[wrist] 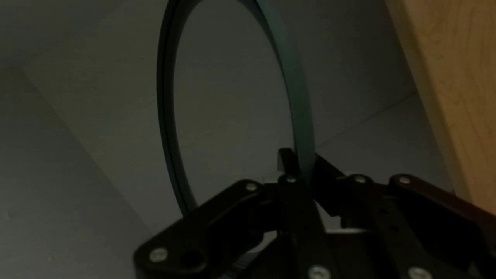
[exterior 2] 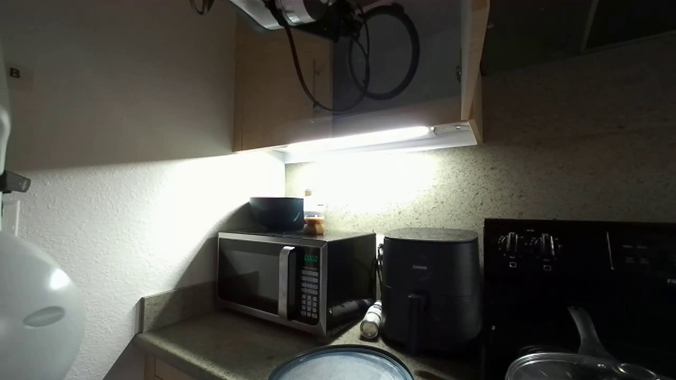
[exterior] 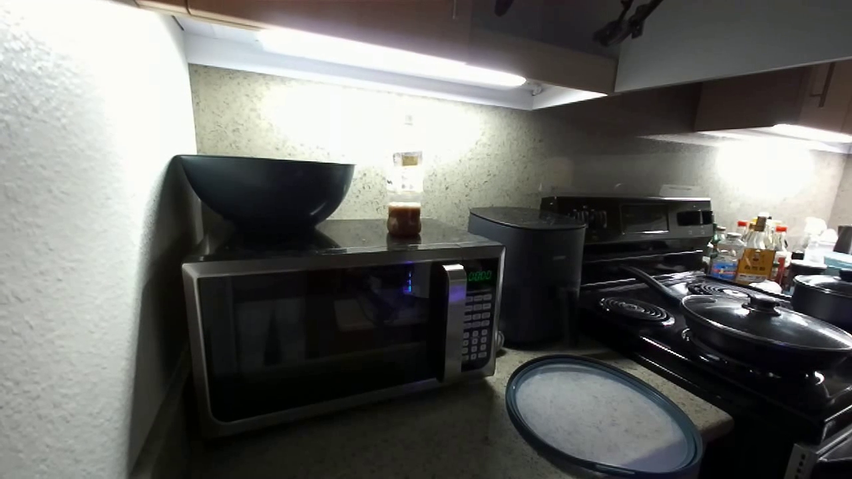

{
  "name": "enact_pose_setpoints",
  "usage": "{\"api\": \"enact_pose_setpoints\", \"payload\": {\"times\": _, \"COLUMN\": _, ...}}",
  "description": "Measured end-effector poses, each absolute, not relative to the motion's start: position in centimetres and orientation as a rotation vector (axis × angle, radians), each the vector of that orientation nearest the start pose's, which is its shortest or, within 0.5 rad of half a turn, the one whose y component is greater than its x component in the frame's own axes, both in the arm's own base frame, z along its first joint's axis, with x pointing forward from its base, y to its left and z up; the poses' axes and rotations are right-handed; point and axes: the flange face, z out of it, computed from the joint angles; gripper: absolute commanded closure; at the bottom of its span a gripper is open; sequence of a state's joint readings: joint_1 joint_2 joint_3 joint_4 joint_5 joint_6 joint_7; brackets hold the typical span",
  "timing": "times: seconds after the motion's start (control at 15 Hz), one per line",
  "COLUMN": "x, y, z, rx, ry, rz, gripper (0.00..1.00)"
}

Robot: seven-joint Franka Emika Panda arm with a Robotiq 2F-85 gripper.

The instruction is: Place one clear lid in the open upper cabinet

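Currently, one end effector (wrist: 305, 166) pinches one clear lid (wrist: 299, 97) at the upper cabinet (exterior 2: 422, 112). Below, a second lid (exterior: 602, 419) lies near one microwave (exterior: 319, 339)

In the wrist view, the clear lid (wrist: 303, 104) is cut by the top edge; the hand (wrist: 304, 164) hides its lower part.

There are two flat, round, see-through, blue-grey-rimmed lids (exterior: 601, 414), one steel-and-black microwave (exterior: 333, 342), one round dark bowl (exterior: 269, 189), one black air fryer (exterior 2: 430, 290) and two bare black coil burners (exterior: 636, 310).
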State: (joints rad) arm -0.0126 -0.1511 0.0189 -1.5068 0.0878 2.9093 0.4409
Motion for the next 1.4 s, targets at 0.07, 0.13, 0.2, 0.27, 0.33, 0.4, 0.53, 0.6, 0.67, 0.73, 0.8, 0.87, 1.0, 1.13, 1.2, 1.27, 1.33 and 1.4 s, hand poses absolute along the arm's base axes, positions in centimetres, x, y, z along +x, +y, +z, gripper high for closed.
{"api": "enact_pose_setpoints", "payload": {"times": 0.07, "x": 50.2, "y": -0.1, "z": 90.5, "rx": -1.948, "ry": 0.496, "rz": -1.888, "gripper": 0.64}}
{"api": "enact_pose_setpoints", "payload": {"times": 0.13, "x": 50.3, "y": -0.1, "z": 90.3, "rx": -1.957, "ry": 0.499, "rz": -1.88, "gripper": 0.63}}
{"api": "enact_pose_setpoints", "payload": {"times": 0.2, "x": 50.4, "y": -0.1, "z": 90.2, "rx": -1.966, "ry": 0.501, "rz": -1.873, "gripper": 0.57}}
{"api": "enact_pose_setpoints", "payload": {"times": 0.27, "x": 50.5, "y": -0.1, "z": 90.1, "rx": -1.973, "ry": 0.502, "rz": -1.867, "gripper": 0.52}}
{"api": "enact_pose_setpoints", "payload": {"times": 0.33, "x": 50.5, "y": -0.2, "z": 90.1, "rx": -1.977, "ry": 0.504, "rz": -1.863, "gripper": 0.45}}
{"api": "enact_pose_setpoints", "payload": {"times": 0.4, "x": 50.5, "y": -0.2, "z": 90.0, "rx": -1.979, "ry": 0.507, "rz": -1.861, "gripper": 0.38}}
{"api": "enact_pose_setpoints", "payload": {"times": 0.53, "x": 50.5, "y": -0.4, "z": 90.0, "rx": -1.976, "ry": 0.519, "rz": -1.856, "gripper": 0.25}}
{"api": "enact_pose_setpoints", "payload": {"times": 0.6, "x": 50.5, "y": -0.6, "z": 90.1, "rx": -1.972, "ry": 0.526, "rz": -1.855, "gripper": 0.2}}
{"api": "enact_pose_setpoints", "payload": {"times": 0.67, "x": 50.5, "y": -0.7, "z": 90.1, "rx": -1.969, "ry": 0.533, "rz": -1.854, "gripper": 0.12}}
{"api": "enact_pose_setpoints", "payload": {"times": 0.73, "x": 50.4, "y": -0.8, "z": 90.1, "rx": -1.963, "ry": 0.542, "rz": -1.851, "gripper": 0.07}}
{"api": "enact_pose_setpoints", "payload": {"times": 0.8, "x": 50.4, "y": -1.0, "z": 90.2, "rx": -1.956, "ry": 0.553, "rz": -1.848, "gripper": 0.02}}
{"api": "enact_pose_setpoints", "payload": {"times": 0.87, "x": 50.2, "y": -1.2, "z": 90.3, "rx": -1.947, "ry": 0.566, "rz": -1.845, "gripper": 0.0}}
{"api": "enact_pose_setpoints", "payload": {"times": 1.0, "x": 50.0, "y": -1.7, "z": 90.5, "rx": -1.929, "ry": 0.595, "rz": -1.841, "gripper": 0.0}}
{"api": "enact_pose_setpoints", "payload": {"times": 1.13, "x": 49.8, "y": -2.3, "z": 90.7, "rx": -1.912, "ry": 0.625, "rz": -1.838, "gripper": 0.0}}
{"api": "enact_pose_setpoints", "payload": {"times": 1.2, "x": 49.7, "y": -2.6, "z": 90.7, "rx": -1.905, "ry": 0.639, "rz": -1.837, "gripper": 0.0}}
{"api": "enact_pose_setpoints", "payload": {"times": 1.27, "x": 49.7, "y": -2.9, "z": 90.7, "rx": -1.899, "ry": 0.653, "rz": -1.833, "gripper": 0.12}}
{"api": "enact_pose_setpoints", "payload": {"times": 1.33, "x": 49.7, "y": -3.1, "z": 90.7, "rx": -1.894, "ry": 0.666, "rz": -1.831, "gripper": 0.26}}
{"api": "enact_pose_setpoints", "payload": {"times": 1.4, "x": 49.7, "y": -3.3, "z": 90.7, "rx": -1.89, "ry": 0.677, "rz": -1.83, "gripper": 0.32}}
